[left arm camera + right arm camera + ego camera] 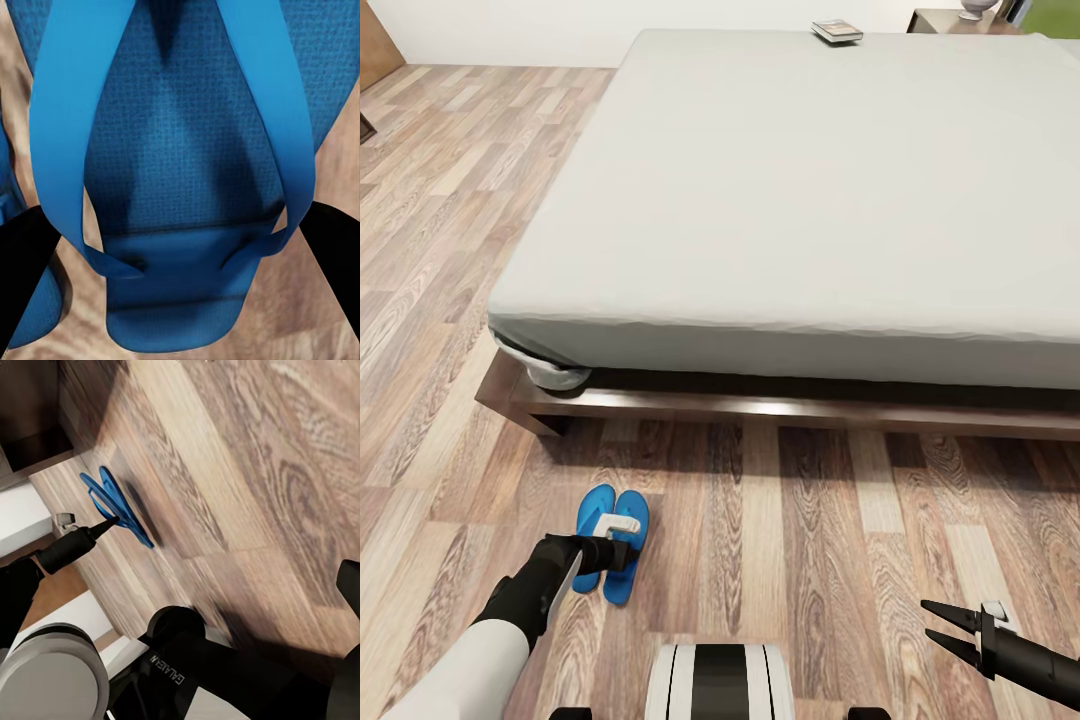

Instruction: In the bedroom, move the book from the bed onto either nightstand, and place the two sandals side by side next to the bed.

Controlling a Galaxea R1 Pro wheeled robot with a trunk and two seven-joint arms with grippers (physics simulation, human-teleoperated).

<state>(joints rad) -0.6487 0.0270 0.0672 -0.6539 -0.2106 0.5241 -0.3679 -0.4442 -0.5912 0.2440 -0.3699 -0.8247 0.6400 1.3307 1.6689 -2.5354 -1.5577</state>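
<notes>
Surveying surroundings: brown wood-plank floor [790, 520] runs in front of and to the left of the bed [810, 190]; the robot's white base [720, 682] shows at the lower edge of the head view
Bed: grey mattress on a dark wood frame [760, 410], standing between the robot and the far wall
Book: the book [837, 31] lies flat on the far edge of the mattress, well apart from both grippers
Nightstand: the nightstand [950, 20] stands beyond the far right corner of the bed, with a pale object on its top
Sandals: the two sandals [612, 540] lie side by side on the floor, near the front left corner of the bed frame
Left gripper: the left gripper [622, 532] is directly over the sandals; in the left wrist view its black fingers [26, 262] are closed on either side of the sandal strap [64, 135], holding it
Right gripper: the right gripper [950, 628] hangs above bare floor, fingers spread, holding nothing, well apart from the sandals
</notes>
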